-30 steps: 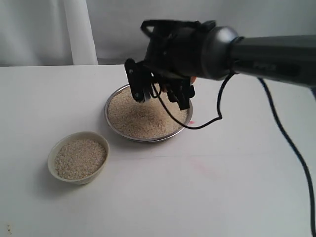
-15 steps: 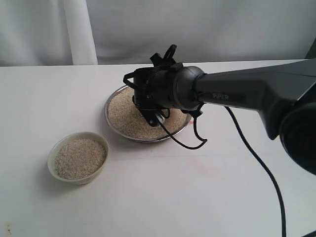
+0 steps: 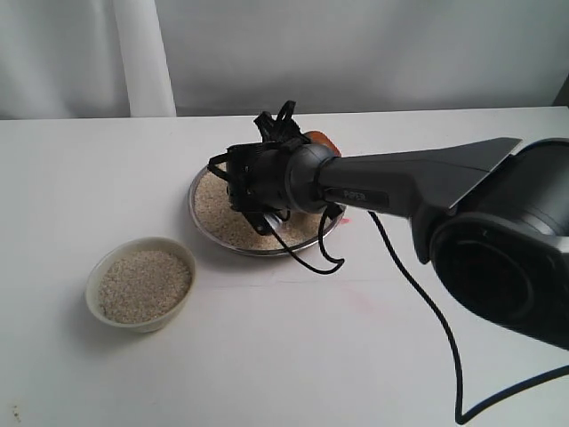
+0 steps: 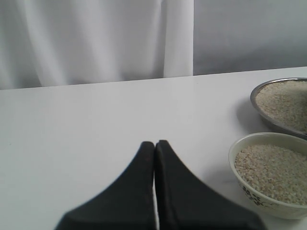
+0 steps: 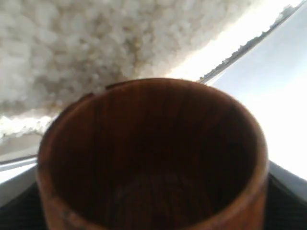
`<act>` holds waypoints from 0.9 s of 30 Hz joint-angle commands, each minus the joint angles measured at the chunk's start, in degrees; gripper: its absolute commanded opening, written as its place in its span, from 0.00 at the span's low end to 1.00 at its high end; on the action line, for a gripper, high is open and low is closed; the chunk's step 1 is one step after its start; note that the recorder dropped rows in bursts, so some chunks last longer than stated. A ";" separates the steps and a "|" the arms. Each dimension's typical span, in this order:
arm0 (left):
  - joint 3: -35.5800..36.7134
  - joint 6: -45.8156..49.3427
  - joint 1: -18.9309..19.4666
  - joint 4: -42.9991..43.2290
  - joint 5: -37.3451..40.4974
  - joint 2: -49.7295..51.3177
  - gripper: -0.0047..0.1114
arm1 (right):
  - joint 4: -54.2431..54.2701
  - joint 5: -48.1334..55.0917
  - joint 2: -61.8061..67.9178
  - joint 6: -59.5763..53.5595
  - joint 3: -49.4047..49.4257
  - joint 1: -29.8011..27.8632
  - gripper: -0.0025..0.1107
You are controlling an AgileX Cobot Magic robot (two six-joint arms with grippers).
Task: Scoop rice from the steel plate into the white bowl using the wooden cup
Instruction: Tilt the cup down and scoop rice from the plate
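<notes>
The rice (image 3: 218, 213) is beige, the steel plate (image 3: 258, 252) shiny silver, the white bowl (image 3: 142, 326) creamy, the wooden cup (image 5: 153, 158) reddish-brown.

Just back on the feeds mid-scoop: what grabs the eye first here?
The black right arm dominates, low over the steel plate of rice at centre. It carries the wooden cup, empty inside in the wrist view. The white bowl, front left, already holds rice.

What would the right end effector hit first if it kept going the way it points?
Probably the rice in the steel plate, just beyond the empty wooden cup that the right end effector holds; depth is unclear.
</notes>
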 commanded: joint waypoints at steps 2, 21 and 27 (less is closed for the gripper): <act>0.11 -0.26 -0.18 -0.47 -0.65 0.01 0.04 | -1.09 1.11 -0.17 -2.53 -0.55 -0.14 0.02; 0.11 -0.26 -0.18 -0.47 -0.65 0.01 0.04 | 1.38 -0.14 4.12 2.16 -0.65 0.10 0.02; 0.11 -0.26 -0.18 -0.47 -0.65 0.01 0.04 | 6.75 -2.12 4.12 3.02 -0.65 0.10 0.02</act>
